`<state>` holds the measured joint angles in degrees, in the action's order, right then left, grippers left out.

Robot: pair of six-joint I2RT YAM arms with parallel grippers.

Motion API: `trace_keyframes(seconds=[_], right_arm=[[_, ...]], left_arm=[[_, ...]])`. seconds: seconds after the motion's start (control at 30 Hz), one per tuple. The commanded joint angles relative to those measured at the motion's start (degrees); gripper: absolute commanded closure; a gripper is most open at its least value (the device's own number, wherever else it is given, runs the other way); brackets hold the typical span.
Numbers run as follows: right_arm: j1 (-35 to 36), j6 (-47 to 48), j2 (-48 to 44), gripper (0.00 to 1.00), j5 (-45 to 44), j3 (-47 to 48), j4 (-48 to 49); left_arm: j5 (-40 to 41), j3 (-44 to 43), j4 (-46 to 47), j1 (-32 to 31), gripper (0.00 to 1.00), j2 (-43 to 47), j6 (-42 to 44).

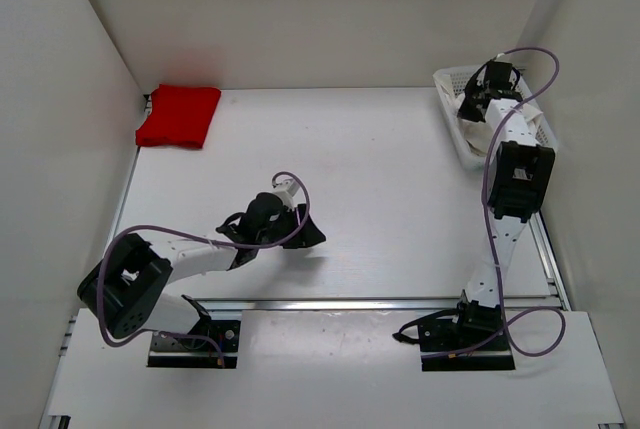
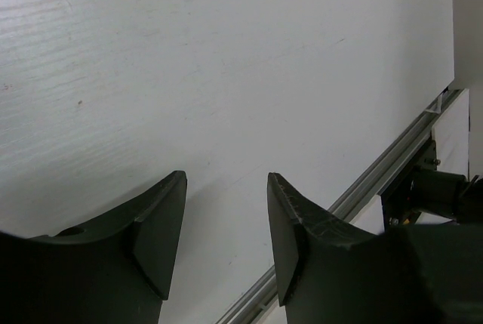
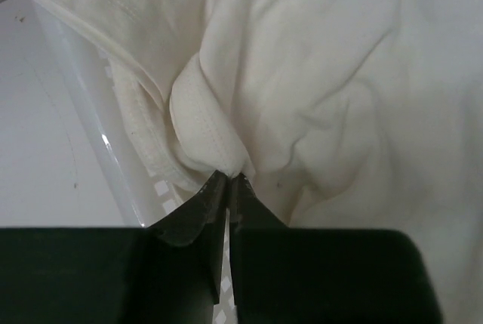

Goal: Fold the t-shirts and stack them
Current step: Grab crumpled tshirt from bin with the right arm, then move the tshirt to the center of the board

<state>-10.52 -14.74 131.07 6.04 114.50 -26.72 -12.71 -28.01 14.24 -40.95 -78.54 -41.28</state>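
The red t-shirt (image 1: pixel 178 116) lies folded into a compact rectangle at the far left corner of the table (image 1: pixel 380 169), close against the left wall and well apart from both arms. The white t-shirt (image 3: pixel 324 75) sits crumpled inside the white mesh basket (image 1: pixel 450 114) at the far right corner of the table, its cloth heaped in loose folds and rising against the basket wall. The right arm is stretched forward over the basket with its wrist pointing down into it. The right gripper (image 3: pixel 228 184) has its two fingers drawn together with only a hairline gap between them, and a rolled, stitched edge of the white t-shirt runs down to the fingertips and is pinched there; the rest of the shirt hangs loose around the grip. The left arm is bent low across the near left part of the table, its wrist toward the middle. The left gripper (image 2: pixel 226 222) stands partly open, with a clear gap between its two dark fingers (image 2: pixel 158 233), and it holds nothing; only bare table surface shows between and beyond them. In the left wrist view a metal rail (image 2: pixel 377 177) runs along the table edge just beside that gripper. The overhead view shows no cloth touching the left gripper.
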Motion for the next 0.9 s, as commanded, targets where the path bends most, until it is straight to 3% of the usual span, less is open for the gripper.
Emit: trace_keyframes(seconds=[0.0,0.23,0.47,0.57,0.73,0.8,0.87], right_arm=[[0.16,-0.20,-6.41,0.99,-0.42,-1.20,3.07],[1.21,0.24,-26.70,0.99,-3.06,-9.64,7.56],[8.66,0.51,-44.55,1.00,7.64,-7.63,8.79],[14.20,0.51,-48.00,1.00,12.31,-5.17,9.15],[28.60,2.25,-48.36,1.00,18.04,5.36,7.92],[30.73,1.30,-47.40,1.00,19.96,8.53,7.47],[30.83,-2.90,-46.51,1.00,27.75,8.82,10.61]], left_arm=[[-0.65,-2.75,0.96,-0.10,0.42,0.06,0.68],[-1.79,-6.70,-0.70,0.52,0.43,-0.39,-0.03],[-3.55,-9.69,-2.63,4.91,0.42,3.22,-1.79],[-4.68,-9.52,-2.90,7.19,0.42,4.27,-2.49],[-7.24,-6.19,-1.67,16.58,0.42,9.54,-5.91],[-7.16,-4.25,-1.85,19.93,0.41,12.96,-6.53],[-6.80,-3.02,-3.25,24.23,0.41,17.00,-6.36]])
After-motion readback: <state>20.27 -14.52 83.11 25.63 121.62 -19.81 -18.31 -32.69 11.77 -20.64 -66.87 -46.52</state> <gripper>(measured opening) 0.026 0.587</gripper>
